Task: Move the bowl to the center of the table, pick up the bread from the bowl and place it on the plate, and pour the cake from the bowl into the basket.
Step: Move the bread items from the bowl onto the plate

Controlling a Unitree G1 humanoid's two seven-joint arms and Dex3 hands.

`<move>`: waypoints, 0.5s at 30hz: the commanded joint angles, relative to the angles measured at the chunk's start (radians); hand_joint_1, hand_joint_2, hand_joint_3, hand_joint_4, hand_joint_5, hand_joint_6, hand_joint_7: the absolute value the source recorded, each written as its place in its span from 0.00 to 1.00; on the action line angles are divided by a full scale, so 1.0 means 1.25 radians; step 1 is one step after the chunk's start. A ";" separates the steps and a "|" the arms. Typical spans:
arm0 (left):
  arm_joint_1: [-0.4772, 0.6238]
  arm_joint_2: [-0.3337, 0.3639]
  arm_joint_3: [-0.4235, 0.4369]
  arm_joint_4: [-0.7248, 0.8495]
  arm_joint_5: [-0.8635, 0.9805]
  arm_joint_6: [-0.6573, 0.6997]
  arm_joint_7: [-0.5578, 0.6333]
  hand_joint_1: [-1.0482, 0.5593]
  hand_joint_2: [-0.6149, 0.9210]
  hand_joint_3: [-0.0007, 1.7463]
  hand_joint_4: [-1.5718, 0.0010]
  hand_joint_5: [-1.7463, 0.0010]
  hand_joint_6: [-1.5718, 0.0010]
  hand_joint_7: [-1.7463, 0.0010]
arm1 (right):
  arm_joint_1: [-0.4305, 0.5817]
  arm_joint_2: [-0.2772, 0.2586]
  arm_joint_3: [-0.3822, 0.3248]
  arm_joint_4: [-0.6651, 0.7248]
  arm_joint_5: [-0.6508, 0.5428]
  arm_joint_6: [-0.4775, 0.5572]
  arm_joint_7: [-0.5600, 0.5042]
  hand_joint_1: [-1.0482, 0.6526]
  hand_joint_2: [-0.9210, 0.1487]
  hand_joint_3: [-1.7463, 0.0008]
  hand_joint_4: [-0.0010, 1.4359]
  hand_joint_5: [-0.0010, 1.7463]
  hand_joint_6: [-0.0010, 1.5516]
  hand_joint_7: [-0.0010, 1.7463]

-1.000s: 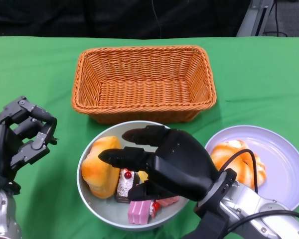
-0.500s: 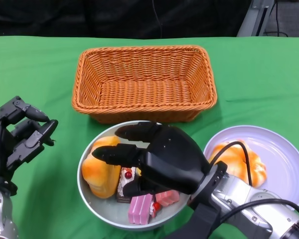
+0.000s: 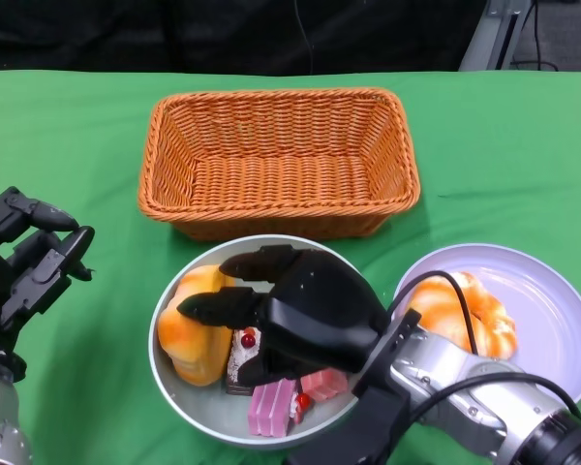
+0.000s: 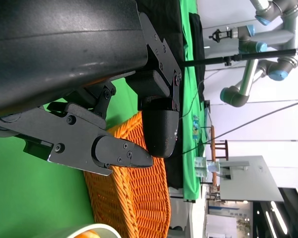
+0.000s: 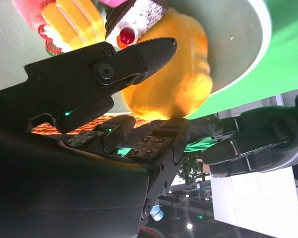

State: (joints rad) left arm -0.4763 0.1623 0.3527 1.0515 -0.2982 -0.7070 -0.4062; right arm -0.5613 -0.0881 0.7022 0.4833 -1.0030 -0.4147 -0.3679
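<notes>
Both hands moved: right hand (image 3: 305,315) lower over bread (image 3: 194,325), fingers released; left hand (image 3: 24,262) withdrawn, empty.

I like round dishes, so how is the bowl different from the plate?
The bowl is grey and deep; the plate is pale lilac and shallow. The bowl holds bread and cake pieces under the right hand; the plate holds one bread, the right wrist near. Both are round on the green table.
</notes>
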 commanded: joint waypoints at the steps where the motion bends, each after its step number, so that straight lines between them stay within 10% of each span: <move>1: 0.001 0.014 0.009 -0.002 -0.009 0.022 -0.001 0.50 0.98 0.05 0.50 0.00 0.55 0.21 | -0.032 0.012 0.009 0.031 0.003 -0.007 -0.013 0.28 0.05 0.99 0.37 0.00 0.38 0.00; 15: -0.004 0.025 0.005 0.031 0.018 -0.011 0.020 0.49 1.00 0.05 0.48 0.00 0.50 0.17 | -0.097 0.049 0.028 0.157 0.017 0.002 -0.011 0.29 0.04 1.00 0.31 0.00 0.35 0.00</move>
State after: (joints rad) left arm -0.4768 0.1678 0.3556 1.0801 -0.2848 -0.6998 -0.4026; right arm -0.6586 -0.0275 0.7358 0.6640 -0.9971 -0.4139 -0.3986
